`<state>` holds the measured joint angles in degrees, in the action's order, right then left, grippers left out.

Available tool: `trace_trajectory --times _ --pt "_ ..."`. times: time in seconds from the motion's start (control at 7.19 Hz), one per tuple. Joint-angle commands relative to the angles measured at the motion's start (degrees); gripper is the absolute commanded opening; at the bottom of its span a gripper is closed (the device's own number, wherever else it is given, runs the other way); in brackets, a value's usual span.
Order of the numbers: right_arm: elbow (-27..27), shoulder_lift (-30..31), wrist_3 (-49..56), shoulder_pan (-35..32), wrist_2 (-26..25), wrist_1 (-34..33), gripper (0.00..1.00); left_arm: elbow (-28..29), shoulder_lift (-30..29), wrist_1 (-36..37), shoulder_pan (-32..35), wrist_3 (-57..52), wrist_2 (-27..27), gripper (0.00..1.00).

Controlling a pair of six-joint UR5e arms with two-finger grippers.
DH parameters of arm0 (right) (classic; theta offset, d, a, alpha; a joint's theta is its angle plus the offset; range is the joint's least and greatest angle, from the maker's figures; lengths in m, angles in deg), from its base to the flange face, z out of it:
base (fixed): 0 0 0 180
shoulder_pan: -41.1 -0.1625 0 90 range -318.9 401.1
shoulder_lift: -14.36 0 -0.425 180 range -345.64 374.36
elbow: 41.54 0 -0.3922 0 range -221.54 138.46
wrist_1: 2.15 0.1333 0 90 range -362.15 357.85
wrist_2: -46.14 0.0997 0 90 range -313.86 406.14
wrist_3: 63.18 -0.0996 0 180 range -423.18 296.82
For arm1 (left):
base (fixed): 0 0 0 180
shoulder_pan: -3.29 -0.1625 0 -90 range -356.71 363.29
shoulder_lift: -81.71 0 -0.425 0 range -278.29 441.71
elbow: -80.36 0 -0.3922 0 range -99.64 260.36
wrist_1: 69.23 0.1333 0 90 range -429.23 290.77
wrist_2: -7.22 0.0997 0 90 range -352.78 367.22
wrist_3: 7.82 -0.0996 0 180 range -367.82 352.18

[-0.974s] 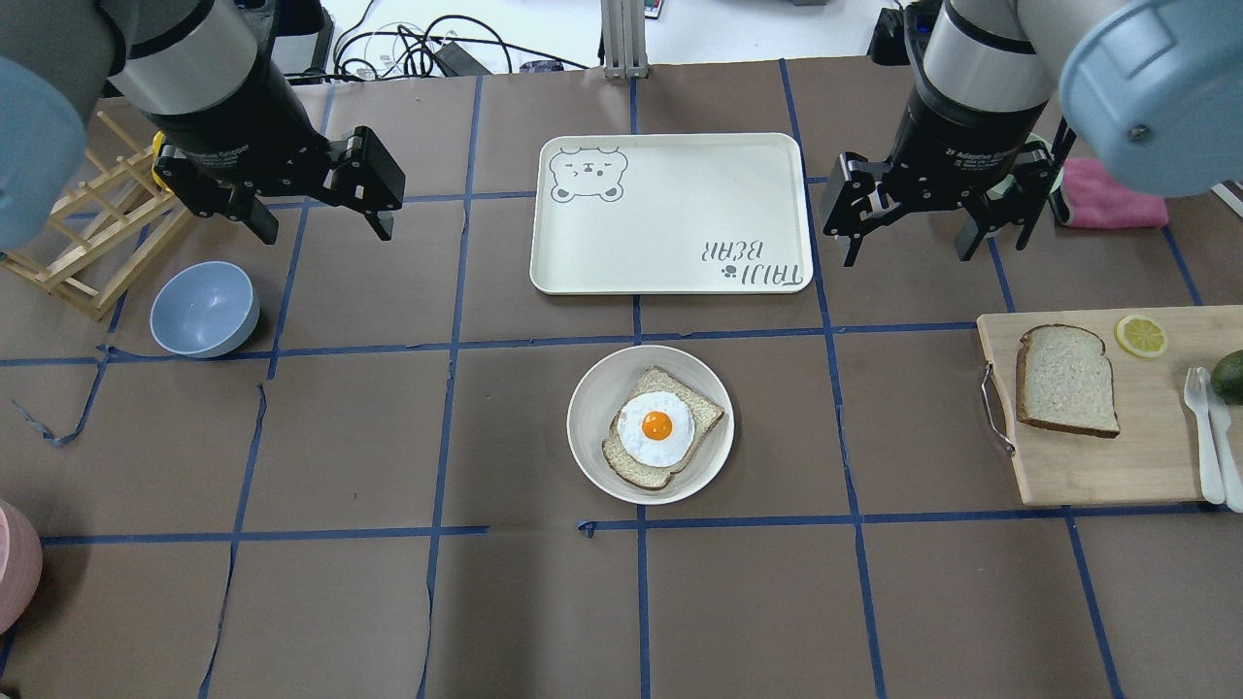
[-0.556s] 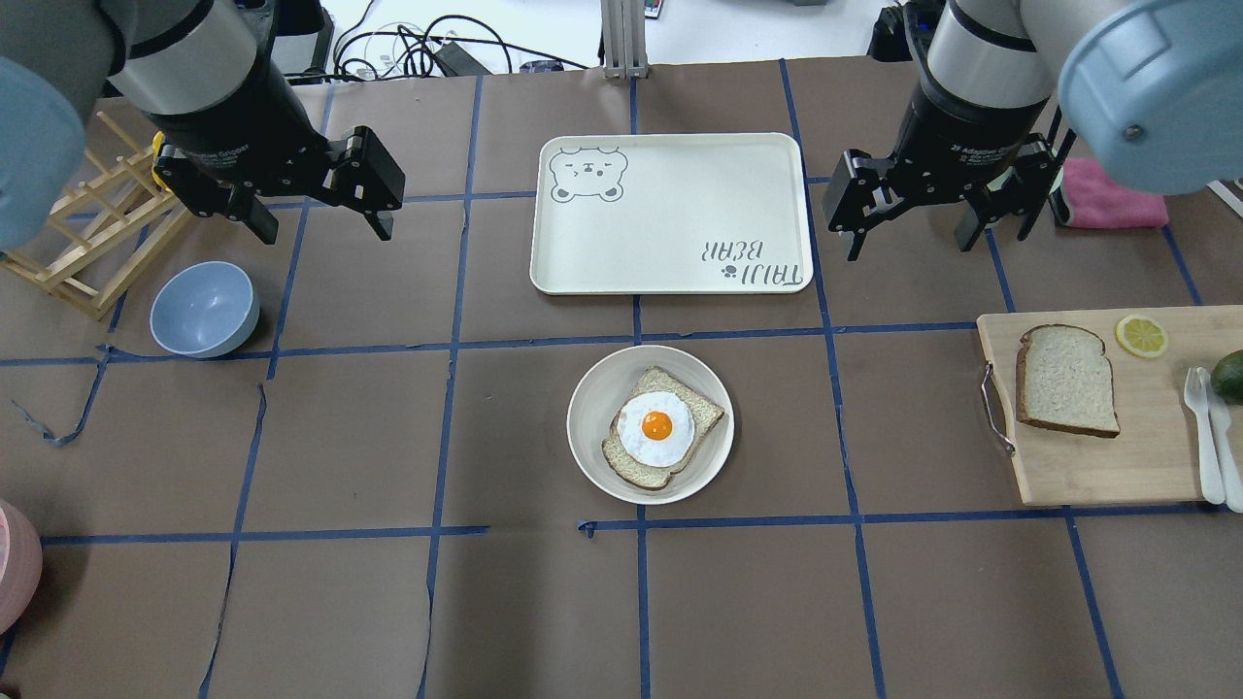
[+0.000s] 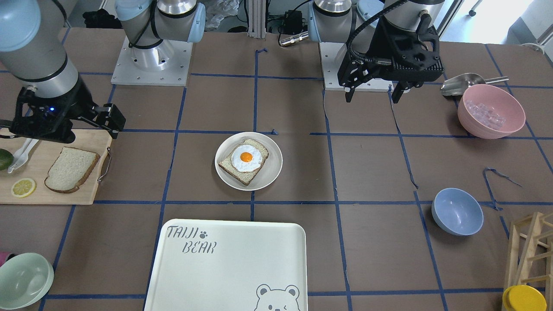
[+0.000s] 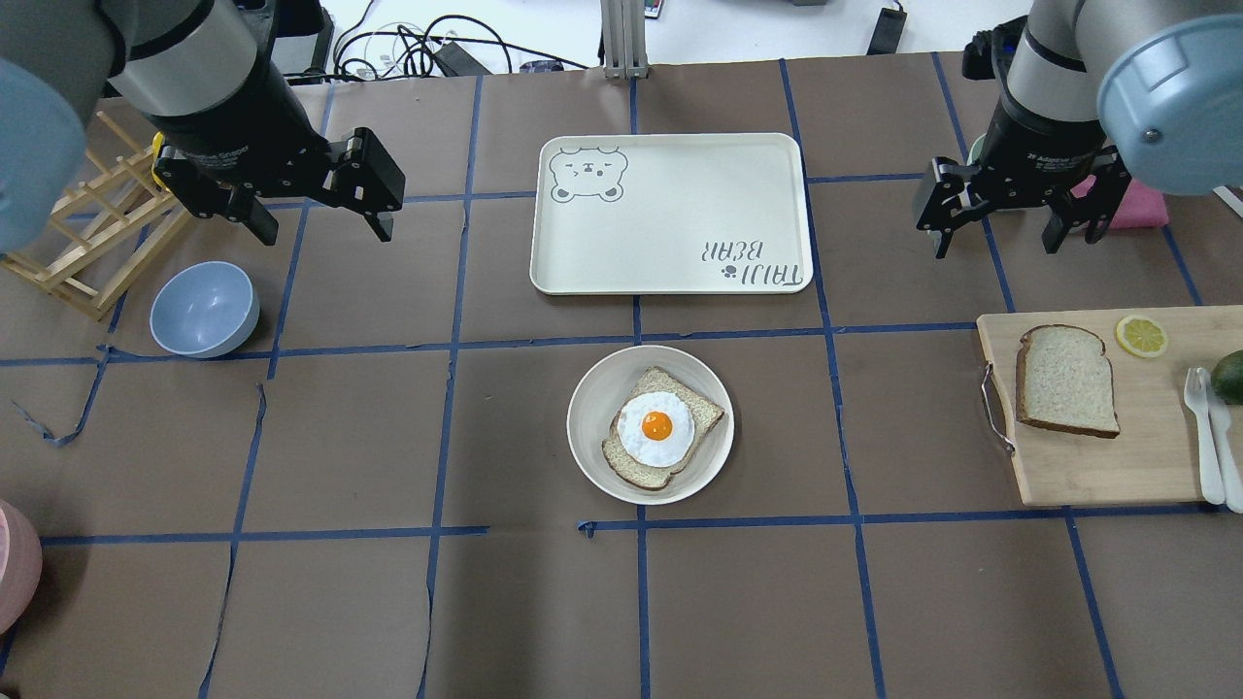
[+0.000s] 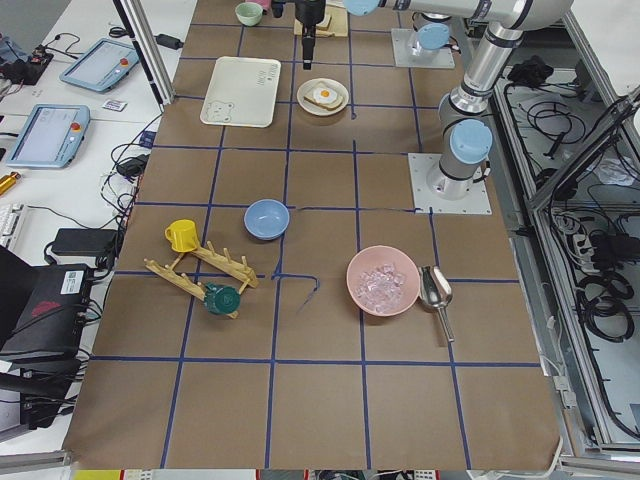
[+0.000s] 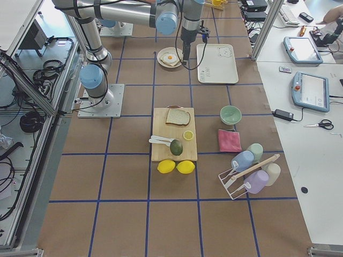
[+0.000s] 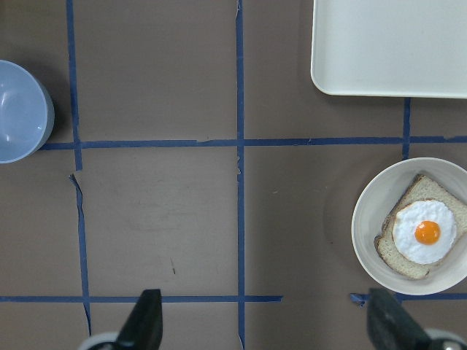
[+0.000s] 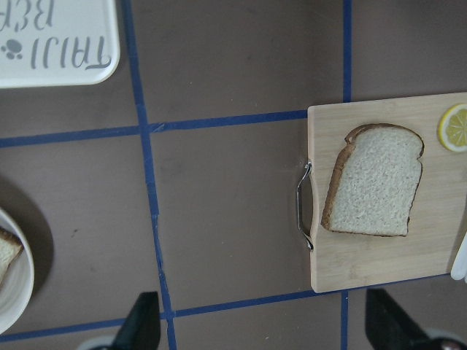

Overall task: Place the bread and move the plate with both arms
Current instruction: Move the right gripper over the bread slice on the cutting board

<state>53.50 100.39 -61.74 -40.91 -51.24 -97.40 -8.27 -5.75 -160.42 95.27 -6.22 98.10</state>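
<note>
The bread [image 4: 1066,381], a plain slice, lies on a wooden cutting board [image 4: 1097,466] at the right; it also shows in the right wrist view [image 8: 376,191]. The plate [image 4: 592,408] sits mid-table and holds another slice topped with a fried egg [image 4: 657,427]. My right gripper [image 4: 995,248] is open and empty, hovering beyond the board's far left corner. My left gripper [image 4: 325,231] is open and empty, high at the far left, well away from the plate [image 7: 368,219].
The cream "TAIJI BEAR" tray [image 4: 670,214] lies beyond the plate. A blue bowl [image 4: 204,309] and a wooden rack [image 4: 97,243] are at the left. A lemon slice [image 4: 1141,336], an avocado [image 4: 1228,374] and white cutlery [image 4: 1204,437] share the board. A pink cloth [image 4: 1131,209] lies behind the right gripper.
My right gripper has moved rightward in the overhead view, away from the tray and toward the cutting board side, still open. The left arm has not moved.
</note>
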Motion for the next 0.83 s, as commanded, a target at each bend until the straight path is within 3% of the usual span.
trace_trajectory --times 0.0,0.14,0.28,0.42,0.7 --pt "3.0 -2.0 -0.1 4.8 -0.8 -4.2 1.00 -0.1 0.0 0.0 0.0 0.1 -0.1 1.00" --pt "5.2 -4.4 0.4 8.6 -0.6 -7.4 0.88 0.0 -0.1 0.0 0.0 0.0 -0.1 1.00" --pt "7.4 -5.6 0.1 11.8 0.0 -9.8 0.87 -0.1 0.1 0.0 0.0 0.1 0.0 1.00" --pt "8.8 -6.6 0.1 12.8 -0.1 -13.4 0.73 0.0 0.0 0.0 0.0 0.0 -0.1 1.00" --pt "10.6 -7.5 -2.2 12.8 -0.8 -15.8 0.76 0.0 0.0 0.0 0.0 -0.1 -0.1 1.00"
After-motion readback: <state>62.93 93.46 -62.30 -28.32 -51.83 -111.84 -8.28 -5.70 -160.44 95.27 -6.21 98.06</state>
